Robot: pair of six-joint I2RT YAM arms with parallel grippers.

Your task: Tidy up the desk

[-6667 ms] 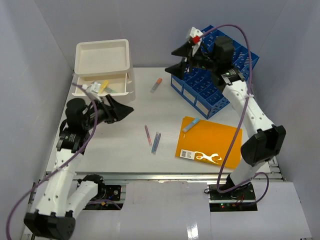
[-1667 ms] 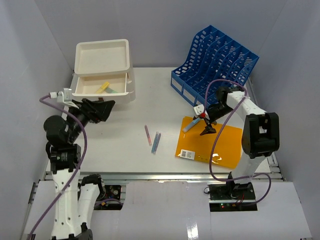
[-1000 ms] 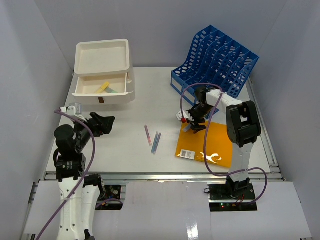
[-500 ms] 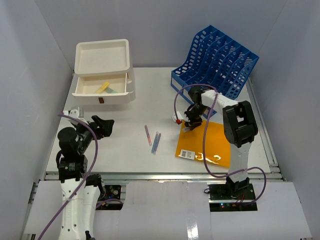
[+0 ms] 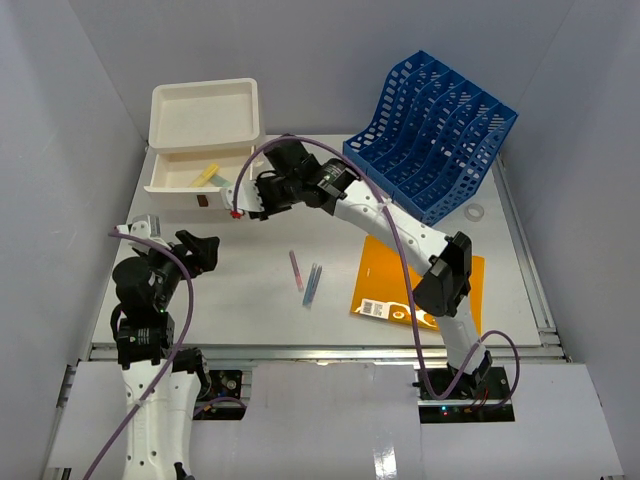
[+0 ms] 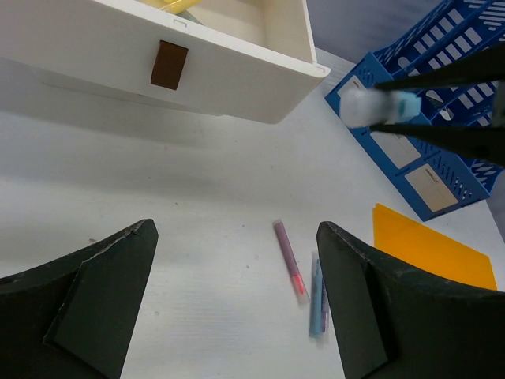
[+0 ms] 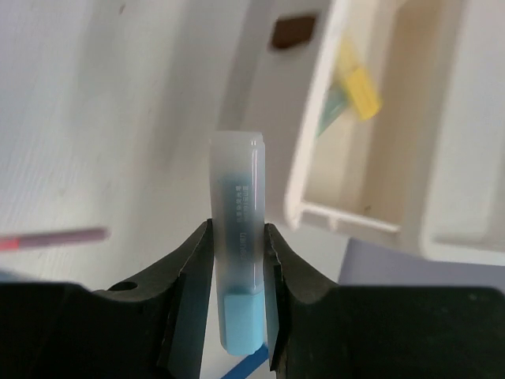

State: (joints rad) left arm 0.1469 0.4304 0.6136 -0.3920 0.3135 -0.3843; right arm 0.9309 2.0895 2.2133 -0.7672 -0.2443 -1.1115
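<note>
1. Nearest me is the desk (image 5: 250, 300), a wide flat white tabletop with a metal rail along its front edge. It carries everything else I can see.
2. My left gripper (image 6: 234, 229) hovers over the near-left part of the desk. Its black jaws are spread wide with nothing between them.
3. Just beyond it, mid-desk, a thin pink pen (image 5: 296, 268) lies near two thin blue pens (image 5: 312, 284), which lie side by side.
4. To the right, a flat orange folder (image 5: 385, 280) with a barcode label lies on the desk, and my right arm passes over it.
5. Farther in, my right gripper (image 7: 237, 237) sits over the left half of the desk. Its jaws are drawn narrow and clamped on a stubby light blue marker with a frosted cap (image 7: 237, 197), held just in front of the open drawer.
6. Behind that, at the far left, stands a white plastic drawer box (image 5: 205, 115). One drawer with a brown pull tab (image 6: 169, 65) is pulled out, and a yellow marker (image 5: 206, 175) lies inside.
7. At the far right stands a blue slotted plastic file rack (image 5: 440, 130). A small white ring (image 5: 472, 213) lies on the desk just beside it.
</note>
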